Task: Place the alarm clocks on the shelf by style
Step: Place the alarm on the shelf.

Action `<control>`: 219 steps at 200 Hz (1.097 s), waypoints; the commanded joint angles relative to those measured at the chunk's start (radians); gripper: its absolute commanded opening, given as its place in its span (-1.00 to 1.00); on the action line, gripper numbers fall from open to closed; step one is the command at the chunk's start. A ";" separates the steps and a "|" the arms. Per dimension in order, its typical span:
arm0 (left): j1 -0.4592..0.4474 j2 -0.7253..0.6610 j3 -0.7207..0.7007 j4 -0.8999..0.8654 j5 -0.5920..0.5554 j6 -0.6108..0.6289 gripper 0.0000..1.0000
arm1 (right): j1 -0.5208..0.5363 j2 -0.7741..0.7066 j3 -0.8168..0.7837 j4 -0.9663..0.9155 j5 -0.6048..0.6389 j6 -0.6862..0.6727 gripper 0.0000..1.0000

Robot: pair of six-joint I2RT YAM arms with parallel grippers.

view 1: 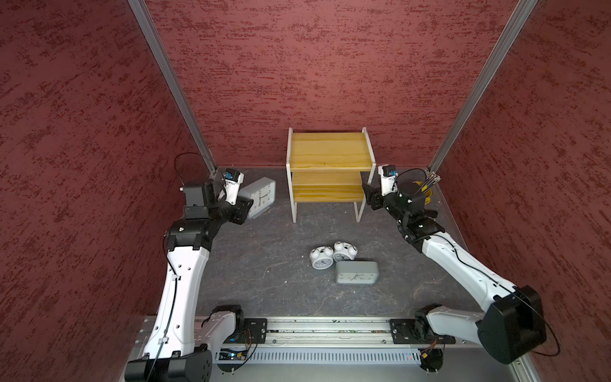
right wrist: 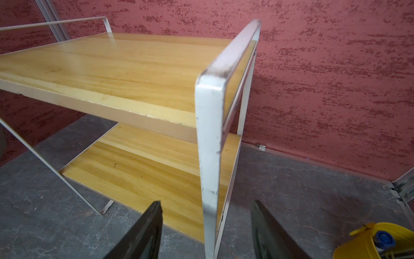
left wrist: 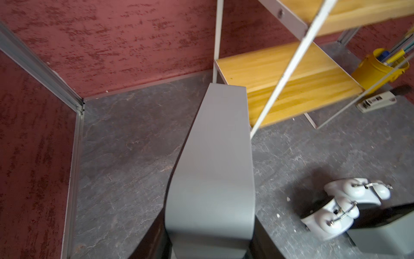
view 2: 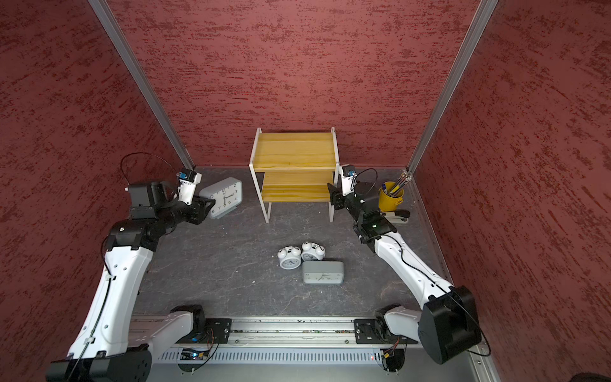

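Note:
My left gripper (view 1: 246,206) (left wrist: 208,237) is shut on a grey rectangular alarm clock (view 1: 261,196) (view 2: 224,200) (left wrist: 212,168), held tilted with its dial up, left of the shelf (view 1: 330,150) (view 2: 294,150) (left wrist: 291,80) (right wrist: 112,67). Both boards of the shelf are bare. My right gripper (view 1: 368,195) (view 2: 334,198) (right wrist: 208,203) stands open around the shelf's right front post, with a gap on each side. Two white twin-bell clocks (view 1: 321,258) (view 1: 344,252) (view 2: 290,258) (left wrist: 336,215) lie mid-table, touching a second grey clock (view 1: 357,273) (view 2: 323,273) (left wrist: 385,233).
A yellow pencil cup (view 2: 390,198) (left wrist: 376,69) (right wrist: 380,242) stands in the back right corner, right of the shelf, behind my right wrist. A white stapler (view 2: 396,216) (left wrist: 378,102) lies next to it. Red walls close in the back and both sides.

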 commanded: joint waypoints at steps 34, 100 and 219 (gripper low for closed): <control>0.014 0.095 0.015 0.328 0.164 -0.056 -0.84 | -0.011 0.049 0.018 0.141 0.045 0.012 0.10; -0.004 0.263 0.026 0.495 0.297 0.006 -0.82 | -0.022 0.096 0.035 0.179 -0.013 0.013 -0.29; -0.113 0.504 0.078 0.670 0.431 0.106 -0.80 | -0.037 0.118 0.064 0.142 -0.110 -0.021 -0.67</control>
